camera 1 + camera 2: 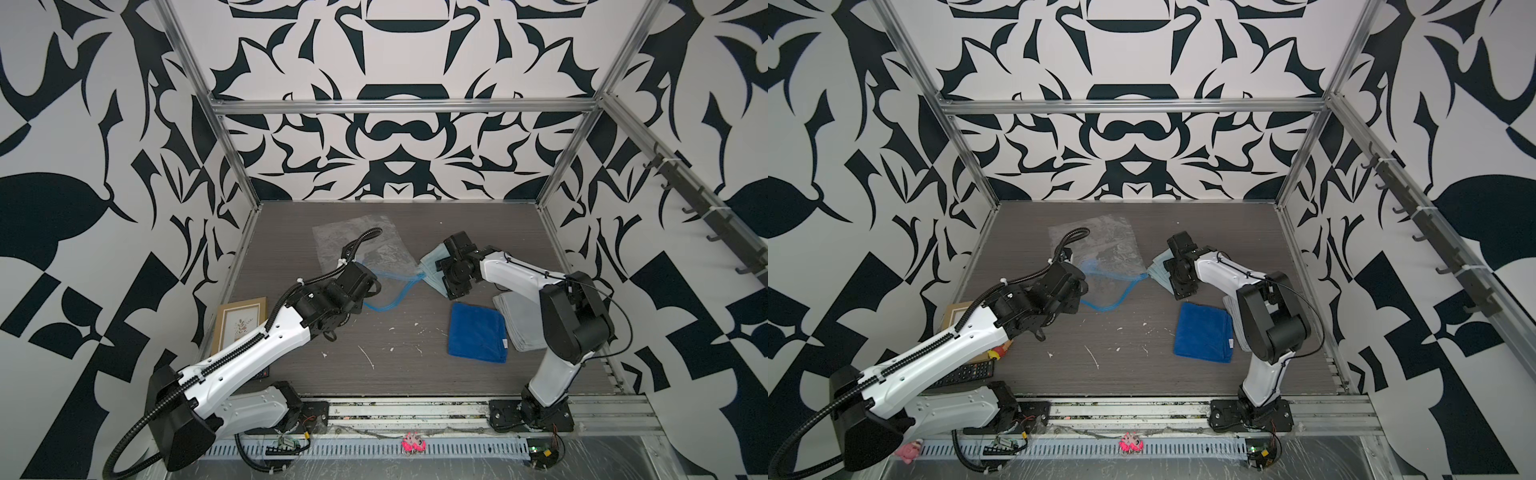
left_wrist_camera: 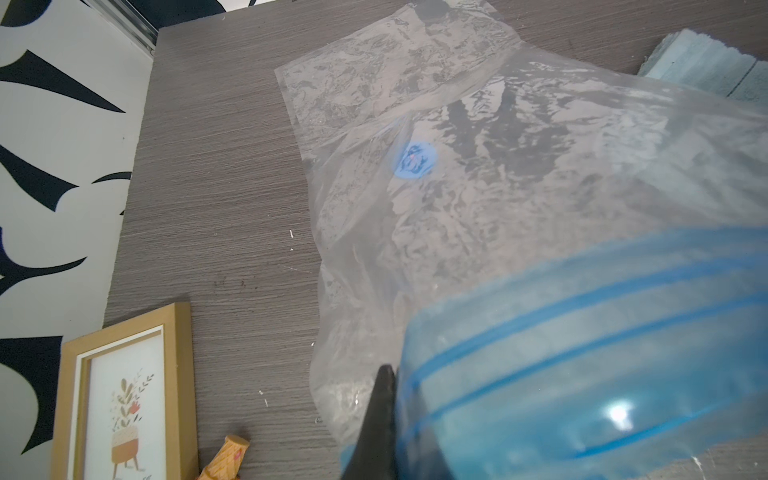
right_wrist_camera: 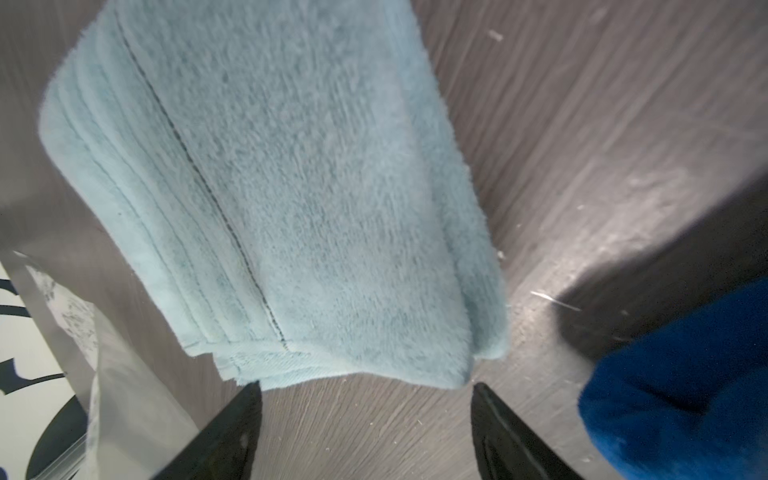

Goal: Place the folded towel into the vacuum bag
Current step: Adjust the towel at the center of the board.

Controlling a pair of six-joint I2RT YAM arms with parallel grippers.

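Black-and-white patterned walls [image 1: 395,145] and an aluminium frame [image 1: 395,106] enclose a grey wood-grain table [image 1: 395,374] flecked with white scuffs. The clear bag [image 1: 365,245] lies toward the back of the table, its round blue valve [image 2: 414,161] showing in the left wrist view. The left gripper [image 1: 368,286] is clamped on the bag's blue zip strip [image 2: 582,353] and holds the mouth up in an open loop. The pale-blue towel [image 1: 432,266] lies on the table just outside that mouth, one corner touching the strip. The right gripper [image 3: 366,385] stands over it with jaws apart and nothing between them, its tips just short of the towel's edge. Nearer the front, a blue cloth [image 1: 478,332] lies against a grey cloth [image 1: 519,320]. A picture [image 1: 239,322] sits by the left wall.
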